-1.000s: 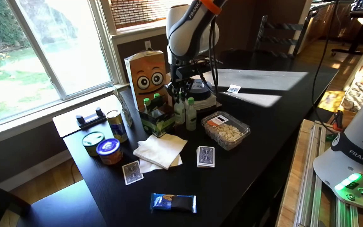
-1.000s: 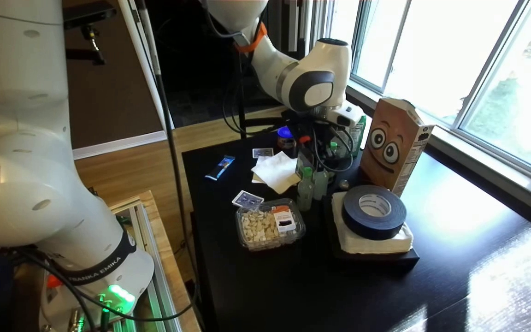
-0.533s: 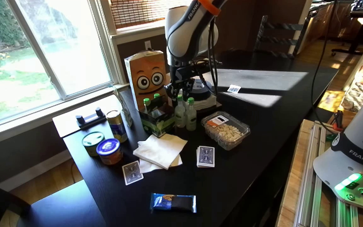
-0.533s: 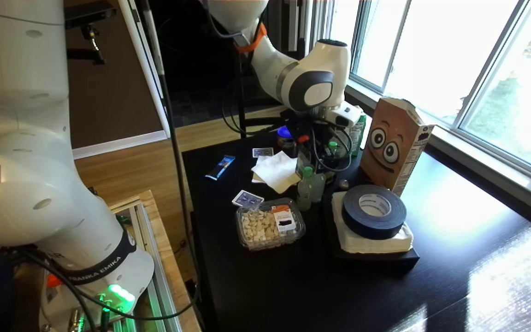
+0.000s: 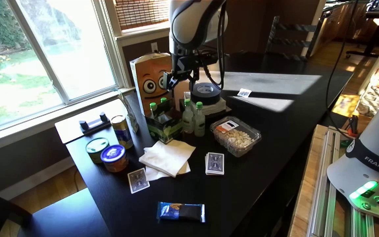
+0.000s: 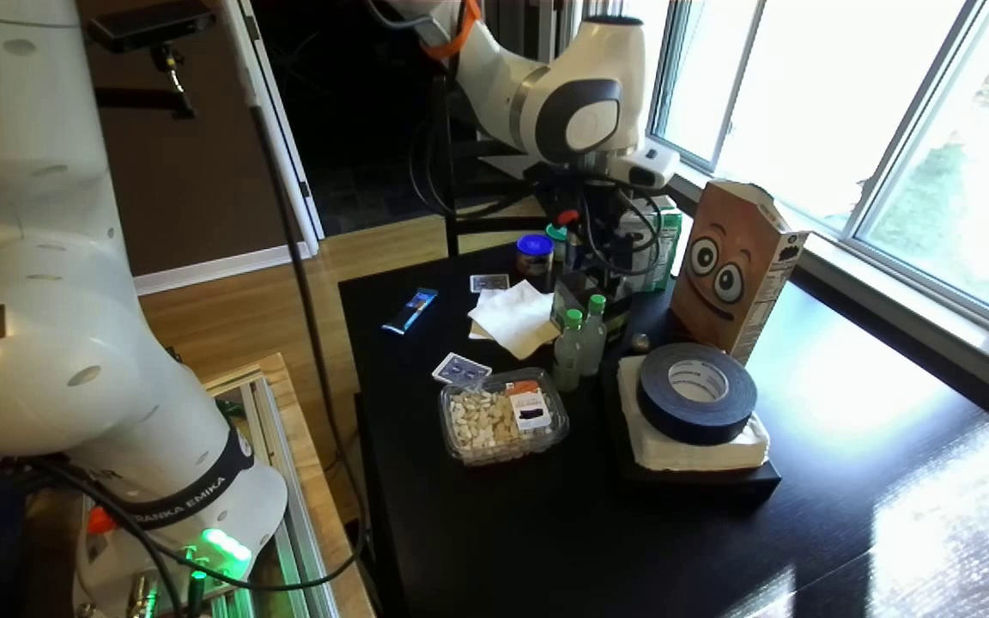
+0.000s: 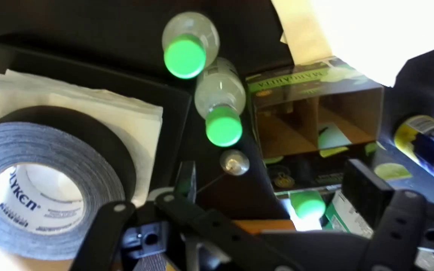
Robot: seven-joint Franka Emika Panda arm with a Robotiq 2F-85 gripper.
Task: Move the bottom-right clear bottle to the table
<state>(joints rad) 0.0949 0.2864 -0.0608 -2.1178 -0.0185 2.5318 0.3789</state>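
Note:
Two slim clear bottles with green caps stand upright, side by side, on the black table (image 5: pixel 235 191) next to the green carton (image 5: pixel 167 130). The nearer clear bottle (image 5: pixel 199 121) is beside the clear nut tub; the other clear bottle (image 5: pixel 188 120) is closer to the carton. Both caps, a nearer cap (image 7: pixel 185 56) and a cap (image 7: pixel 223 128) by the carton, show in the wrist view. My gripper (image 7: pixel 277 184) is above the carton and bottles with its fingers wide apart, holding nothing. Green caps of two more bottles (image 5: pixel 153 106) rise from the carton.
A tape roll (image 6: pixel 698 393) lies on folded cloth over a dark box, close to the bottles. The tall face box (image 5: pixel 153 79) stands behind the carton. A clear nut tub (image 6: pixel 503 416), napkins (image 5: pixel 168 156), cans and cards lie around. A small shiny round object (image 7: pixel 234 162) is near.
My gripper, earlier around the cap of the bottle closer to the carton, has opened, let it go and risen. That bottle has settled lower and now stands upright on the table.

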